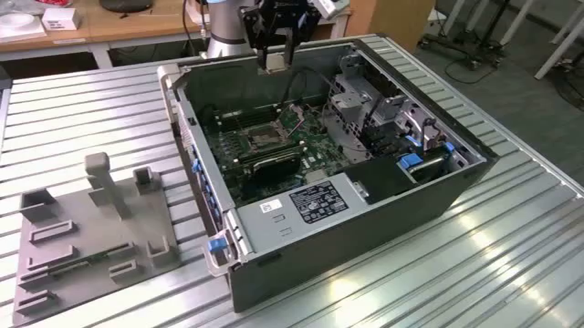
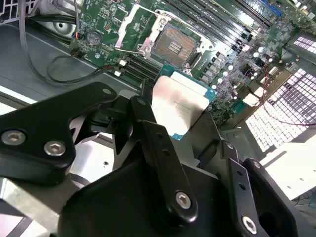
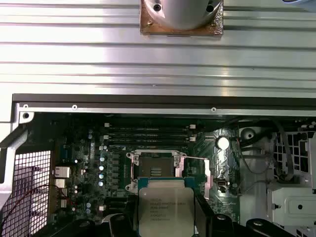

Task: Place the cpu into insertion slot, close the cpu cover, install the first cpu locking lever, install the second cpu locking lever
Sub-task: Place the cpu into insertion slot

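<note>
Over the open case — cpu in pincer

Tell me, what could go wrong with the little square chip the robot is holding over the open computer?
1. The gripper pinches the cpu only by its edges, well above the motherboard. If the chip slips, it could drop and get damaged.
2. The insertion slot is small and framed in metal. If the chip comes down crooked or off-centre, it might hurt the slot or the chip.

cpu cut off at the frame edge, both sides covered by the end effector
</note>
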Tool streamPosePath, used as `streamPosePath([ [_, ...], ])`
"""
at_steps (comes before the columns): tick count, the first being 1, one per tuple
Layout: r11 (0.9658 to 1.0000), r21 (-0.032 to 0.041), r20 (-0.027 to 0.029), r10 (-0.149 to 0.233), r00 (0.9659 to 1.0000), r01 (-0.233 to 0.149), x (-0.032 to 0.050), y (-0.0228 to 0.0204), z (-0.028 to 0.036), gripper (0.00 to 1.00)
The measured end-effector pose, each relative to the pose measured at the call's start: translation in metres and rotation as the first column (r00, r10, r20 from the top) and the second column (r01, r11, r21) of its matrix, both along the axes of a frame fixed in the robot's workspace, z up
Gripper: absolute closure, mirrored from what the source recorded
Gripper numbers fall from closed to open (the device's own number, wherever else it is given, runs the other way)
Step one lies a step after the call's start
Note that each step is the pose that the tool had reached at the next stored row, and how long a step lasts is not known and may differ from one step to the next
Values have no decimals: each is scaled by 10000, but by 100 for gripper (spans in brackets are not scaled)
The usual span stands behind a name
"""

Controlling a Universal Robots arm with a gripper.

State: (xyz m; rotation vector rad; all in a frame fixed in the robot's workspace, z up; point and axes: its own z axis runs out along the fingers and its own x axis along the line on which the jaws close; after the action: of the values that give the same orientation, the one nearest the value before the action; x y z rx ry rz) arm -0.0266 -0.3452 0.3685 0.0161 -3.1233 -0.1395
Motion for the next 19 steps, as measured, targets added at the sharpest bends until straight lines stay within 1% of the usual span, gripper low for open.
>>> streamPosePath([
  [3,10000,1,0,-1,10000,1,0,7,-2,46],
  [13,10000,1,1,0,10000,0,0,10,-9,46],
  [15,10000,1,0,0,10000,0,0,9,-27,46],
  [19,10000,0,0,0,10000,0,0,9,-87,46],
])
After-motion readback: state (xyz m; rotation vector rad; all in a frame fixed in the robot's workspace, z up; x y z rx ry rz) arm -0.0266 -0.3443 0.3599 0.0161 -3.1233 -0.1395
